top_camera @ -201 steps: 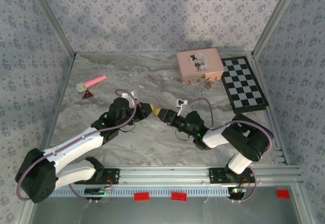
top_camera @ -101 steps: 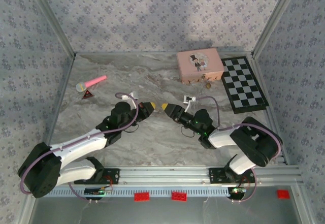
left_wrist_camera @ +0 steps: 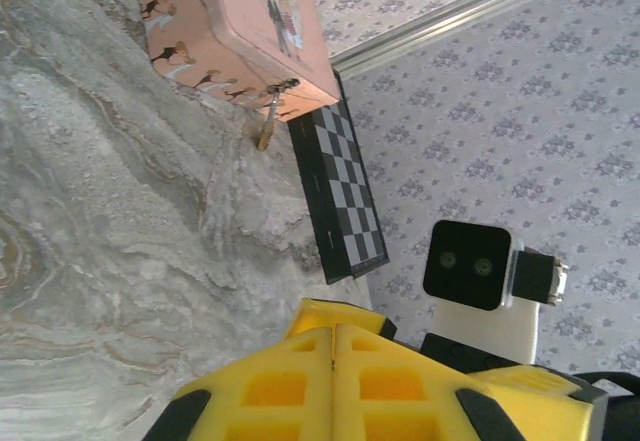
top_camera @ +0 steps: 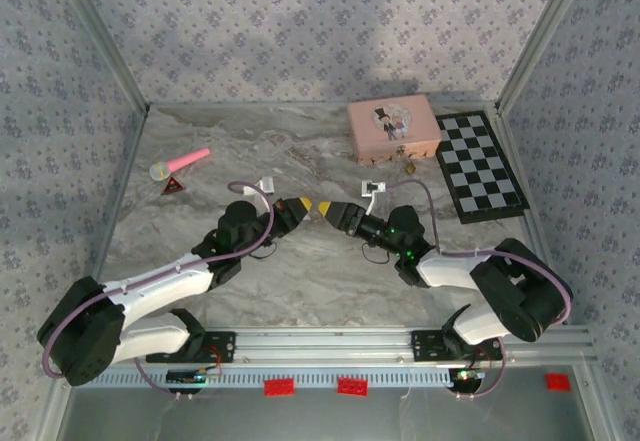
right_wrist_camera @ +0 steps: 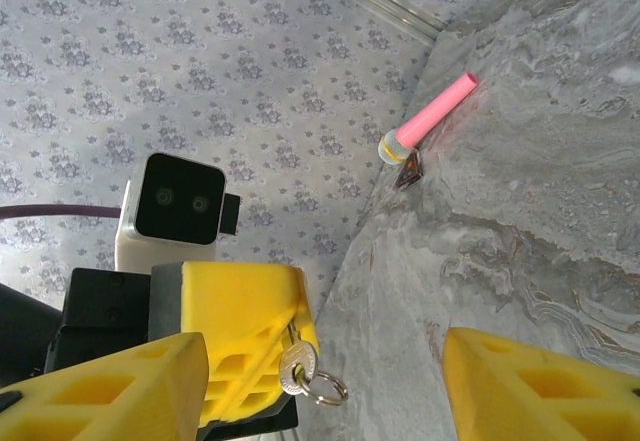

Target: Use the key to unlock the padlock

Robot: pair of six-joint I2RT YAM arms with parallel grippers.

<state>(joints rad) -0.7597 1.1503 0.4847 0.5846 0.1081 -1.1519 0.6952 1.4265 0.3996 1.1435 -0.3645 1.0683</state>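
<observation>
The small brass padlock (top_camera: 408,166) hangs at the front clasp of the pink tin box (top_camera: 393,129); in the left wrist view the padlock (left_wrist_camera: 265,133) dangles under the box (left_wrist_camera: 240,31). My left gripper (top_camera: 298,205) is shut on a silver key (right_wrist_camera: 300,369), whose head and split ring stick out of the closed yellow fingers (right_wrist_camera: 245,311). In its own view the left gripper (left_wrist_camera: 333,329) shows a closed seam. My right gripper (top_camera: 324,208) faces it tip to tip, just apart. The right gripper (right_wrist_camera: 320,401) is open, with the key near its left finger.
A black-and-white checkerboard (top_camera: 480,166) lies right of the box. A pink microphone (top_camera: 180,164) and a small dark red triangle (top_camera: 172,187) lie at the left, by the wall. Patterned walls enclose the marble tabletop (top_camera: 300,281) on three sides.
The right gripper drew back from the left one, rose toward the back, then closed in again. The right arm's elbow swung right. The left gripper edged slightly forward.
</observation>
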